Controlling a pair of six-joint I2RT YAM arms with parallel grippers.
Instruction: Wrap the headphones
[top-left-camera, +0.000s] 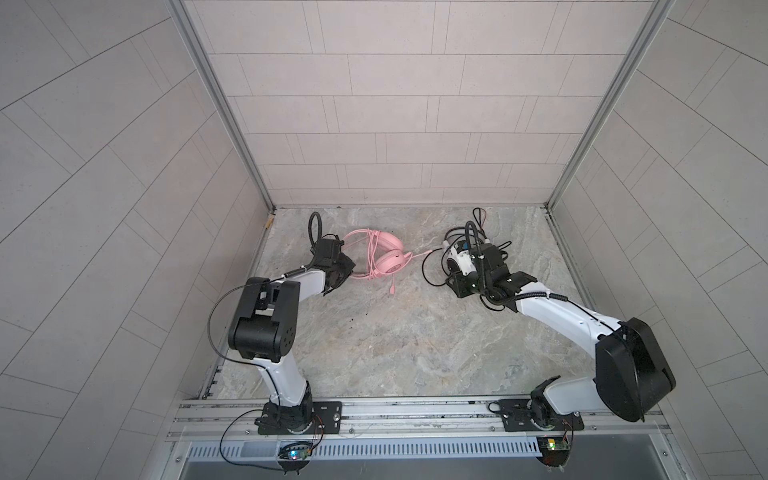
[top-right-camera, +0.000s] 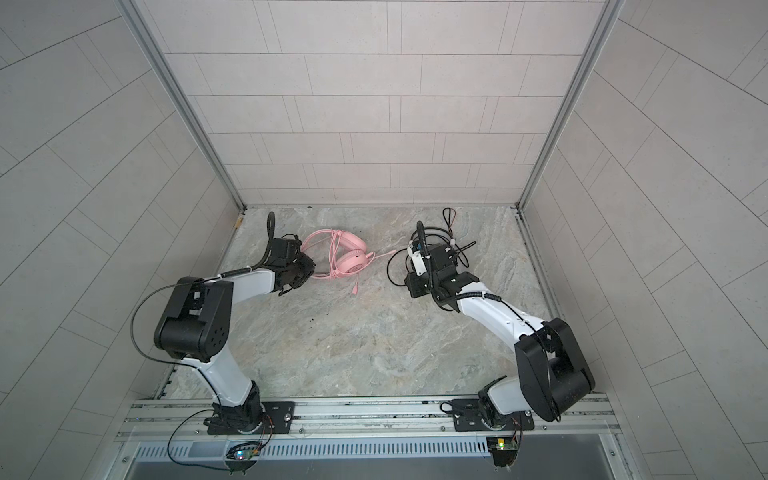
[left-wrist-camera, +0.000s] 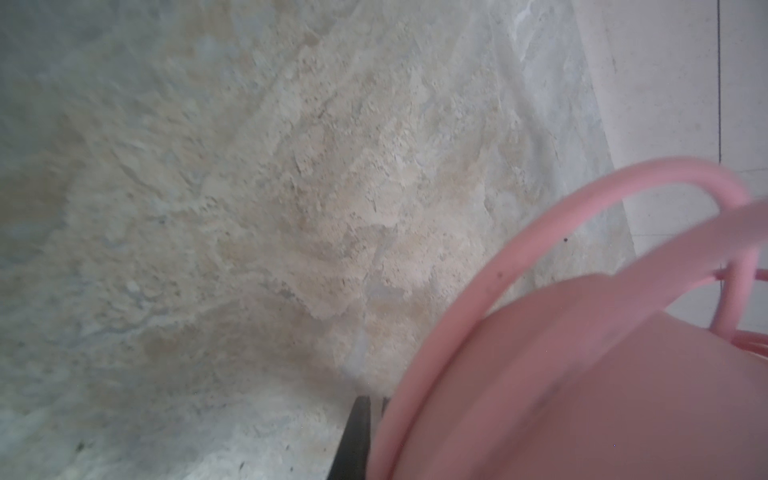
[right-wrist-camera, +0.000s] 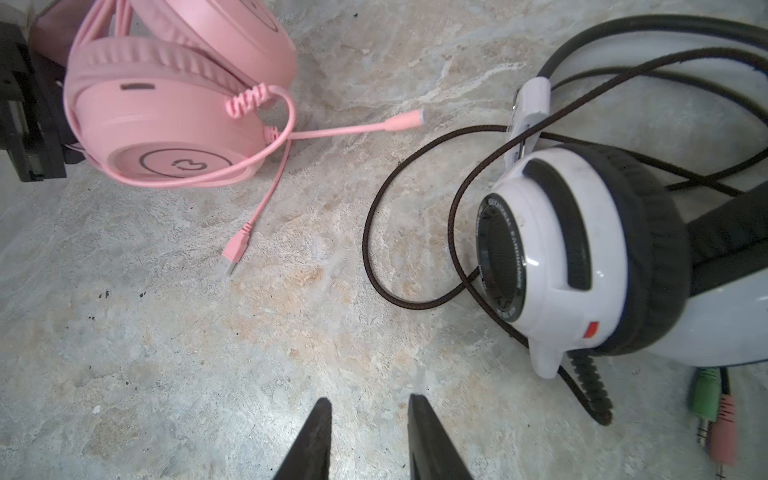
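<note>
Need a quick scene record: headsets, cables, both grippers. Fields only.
pink headset: on table, left arm's side
pink cable: wound around headset, plug end loose
white headset: on table, right arm's side
black cable: loose loops, unwrapped
left gripper: shut, at pink headset's band; grip unclear
right gripper: open, empty, beside white headset

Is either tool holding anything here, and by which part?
The left tool looks shut on the pink headset, at its headband; the contact itself is hidden. The right tool is open and empty, near the white-and-black headset.
</note>
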